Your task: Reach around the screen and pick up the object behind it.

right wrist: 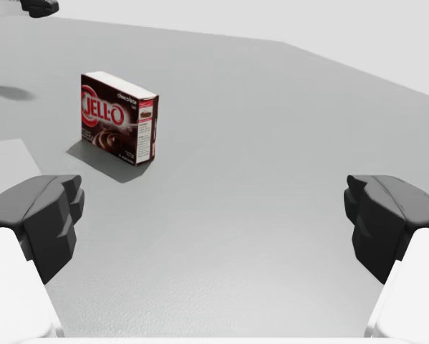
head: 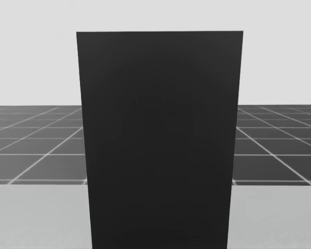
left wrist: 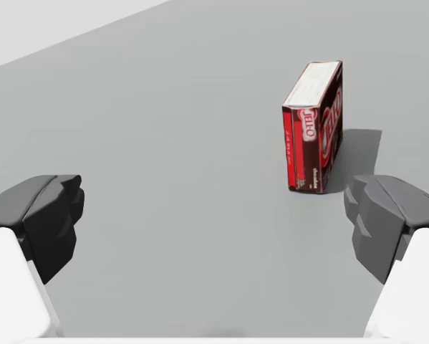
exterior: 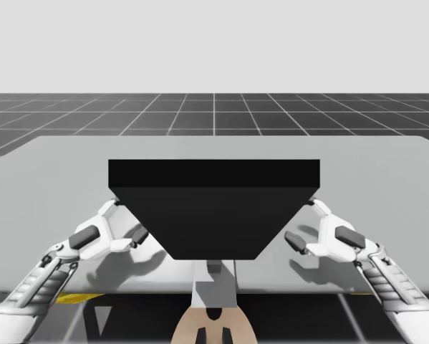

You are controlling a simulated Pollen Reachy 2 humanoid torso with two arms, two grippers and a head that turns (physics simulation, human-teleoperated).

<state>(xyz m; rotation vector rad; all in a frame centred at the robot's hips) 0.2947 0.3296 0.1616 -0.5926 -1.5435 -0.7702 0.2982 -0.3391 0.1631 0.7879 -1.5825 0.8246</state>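
Dark red box [left wrist: 313,129] is the target, and my left fingers [left wrist: 42,218] are spread wide with nothing between them, my right fingers [right wrist: 386,215] just as wide and empty. The box stands upright on the table [left wrist: 164,143], ahead of both, well apart, behind the black screen [exterior: 214,208] my arms flank. Looks like light, stiff card, slick and tippy, so I'd pinch gently across its thin side, mid-height, on the broad faces

Grey table [exterior: 386,186] — black screen [exterior: 214,208], dark-red box [left wrist: 313,129] upright
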